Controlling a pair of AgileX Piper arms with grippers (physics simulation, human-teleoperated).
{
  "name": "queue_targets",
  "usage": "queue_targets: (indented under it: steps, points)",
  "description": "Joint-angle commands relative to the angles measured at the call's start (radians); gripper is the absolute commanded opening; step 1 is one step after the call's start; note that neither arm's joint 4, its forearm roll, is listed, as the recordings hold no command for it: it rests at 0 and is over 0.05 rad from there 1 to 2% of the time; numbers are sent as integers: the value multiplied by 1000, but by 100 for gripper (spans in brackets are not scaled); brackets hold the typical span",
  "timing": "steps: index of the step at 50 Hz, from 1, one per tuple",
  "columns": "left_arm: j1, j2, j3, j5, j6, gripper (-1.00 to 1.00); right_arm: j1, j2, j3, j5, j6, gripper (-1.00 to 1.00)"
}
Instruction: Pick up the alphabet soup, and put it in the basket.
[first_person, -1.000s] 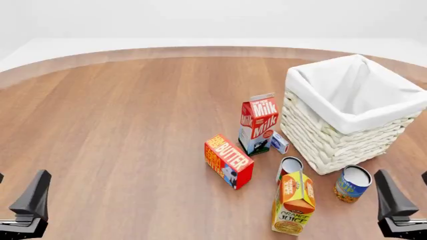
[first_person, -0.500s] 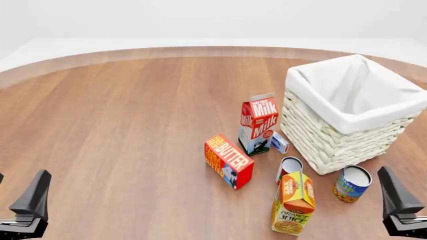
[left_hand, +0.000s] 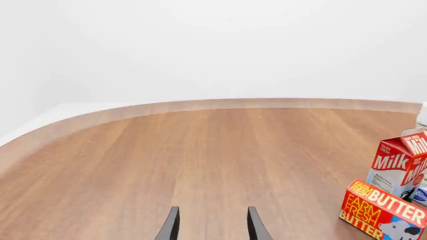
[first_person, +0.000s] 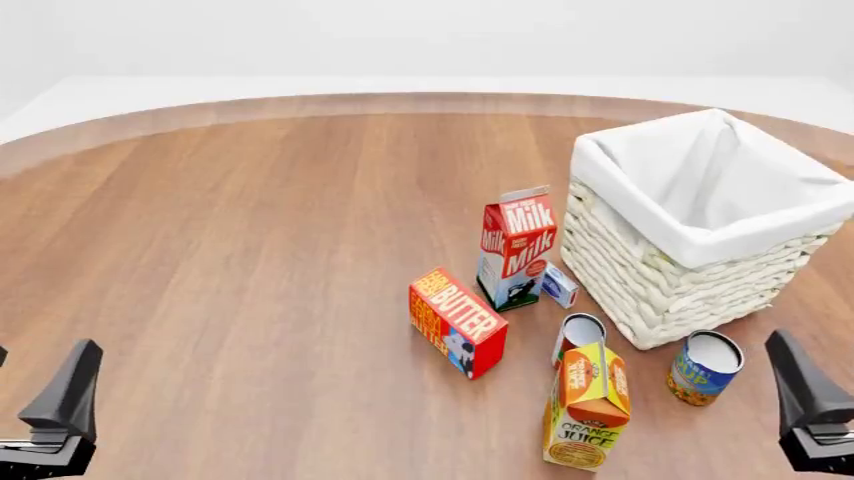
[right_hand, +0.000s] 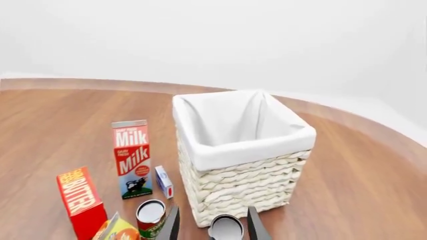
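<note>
Front view: my right end effector (first_person: 810, 415) has slid rightward, fingers spread, near the alphabet soup (first_person: 703, 368); left end effector (first_person: 60, 408) unchanged, spread.

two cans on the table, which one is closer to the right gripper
The alphabet soup, the blue-labelled can beside the basket. The red-labelled can stands further left, behind the orange juice carton.

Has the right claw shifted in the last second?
Yes. In the front view the right claw has slid right and slightly up, away from the soup can, which stays beside the basket.
</note>
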Motion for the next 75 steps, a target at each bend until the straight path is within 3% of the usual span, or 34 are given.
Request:
queue_targets:
  steps: [1, 11, 43, 75]
  points:
    - [0, 0, 0, 0, 0, 100, -13, 8, -17, 54, -16, 100]
    - [0, 0, 0, 0, 0, 100, -34, 13, -16, 77, -20, 100]
    - [0, 0, 0, 0, 0, 100, -77, 142, 84, -49, -28, 100]
    - [0, 0, 0, 0, 0, 100, -104, 476, 155, -374, -13, 100]
